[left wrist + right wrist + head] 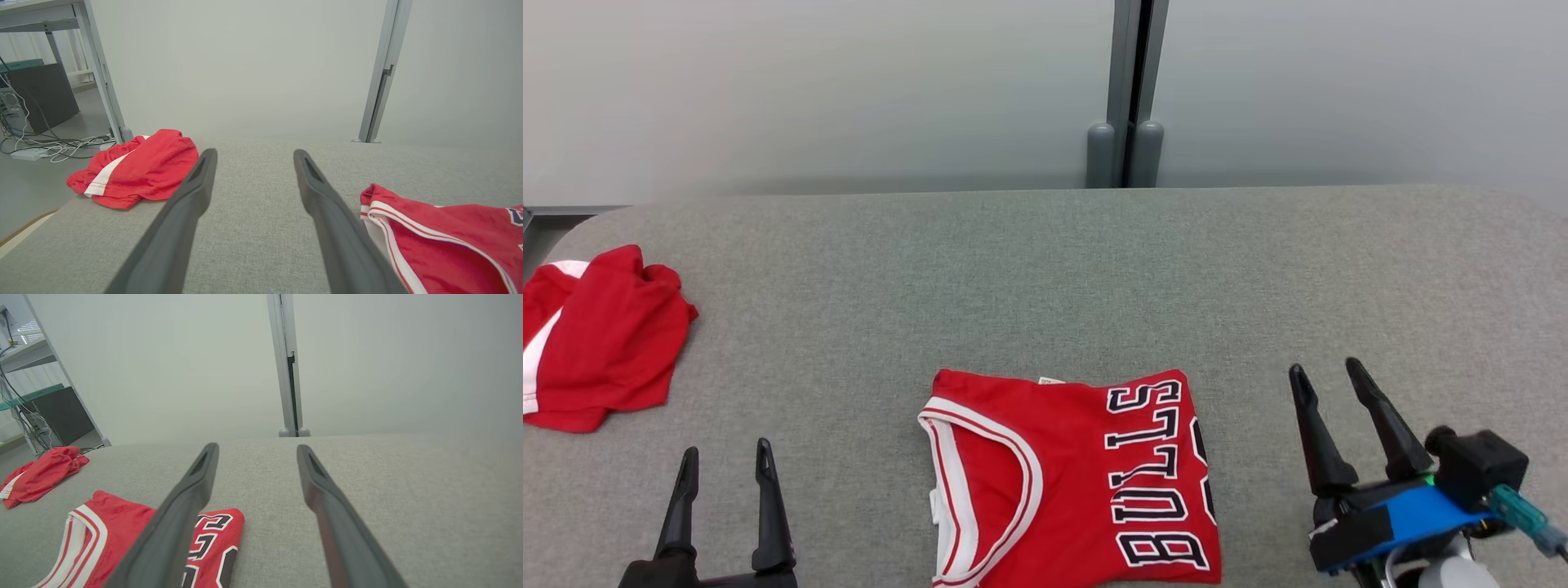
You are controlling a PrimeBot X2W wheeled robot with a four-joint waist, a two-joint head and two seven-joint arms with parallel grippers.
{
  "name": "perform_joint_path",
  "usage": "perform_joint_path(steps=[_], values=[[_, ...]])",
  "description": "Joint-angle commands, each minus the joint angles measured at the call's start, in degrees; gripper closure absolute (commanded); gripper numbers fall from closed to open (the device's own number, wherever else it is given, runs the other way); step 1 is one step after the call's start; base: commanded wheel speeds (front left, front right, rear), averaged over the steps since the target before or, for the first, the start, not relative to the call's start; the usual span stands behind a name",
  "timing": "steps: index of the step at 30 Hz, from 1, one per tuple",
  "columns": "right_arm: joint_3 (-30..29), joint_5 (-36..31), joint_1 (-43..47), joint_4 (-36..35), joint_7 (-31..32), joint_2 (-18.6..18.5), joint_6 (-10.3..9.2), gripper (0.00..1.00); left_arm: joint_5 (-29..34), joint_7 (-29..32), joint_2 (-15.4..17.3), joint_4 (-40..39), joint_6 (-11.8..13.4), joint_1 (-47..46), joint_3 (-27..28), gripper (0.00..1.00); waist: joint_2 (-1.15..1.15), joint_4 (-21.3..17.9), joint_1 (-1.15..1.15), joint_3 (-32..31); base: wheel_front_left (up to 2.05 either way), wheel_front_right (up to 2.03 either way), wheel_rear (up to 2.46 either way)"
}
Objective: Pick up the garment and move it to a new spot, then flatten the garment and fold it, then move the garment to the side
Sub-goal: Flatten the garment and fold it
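Tabletop (1045,269) of grey fabric spreads under me, backed by a pale wall. Folded flat near its front edge, between my two arms, lies the red jersey (1078,482), with its white-trimmed neckline toward my left and its BULLS lettering toward my right. A crumpled red garment (600,339) with a white stripe sits well apart at the far left edge. My left gripper (727,449) and right gripper (1325,367) flank the jersey, both with jaws spread wide, empty and apart from the cloth.
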Motion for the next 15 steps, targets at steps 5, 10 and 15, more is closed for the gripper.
perform_joint_path(steps=[5,10,15], values=[[-3.74,-2.41,5.73,-0.46,-1.42,1.77,0.01,0.00,0.74,-0.27,-0.06,1.02,-0.03,0.81,0.62,0.00,0.00,-0.67,0.00,-0.76,0.00,0.00,0.00],[-5.41,-3.55,8.16,0.08,-1.87,3.17,0.01,0.00,1.59,-0.28,-0.05,1.92,0.10,0.99,0.62,0.00,0.00,-0.74,0.00,-1.73,0.00,0.00,0.00],[-6.04,-6.06,9.20,0.83,-2.33,4.07,0.01,0.00,2.07,-0.27,0.49,3.41,-0.18,-0.24,0.73,0.00,0.00,-0.23,0.00,-2.48,0.00,0.00,0.00]])
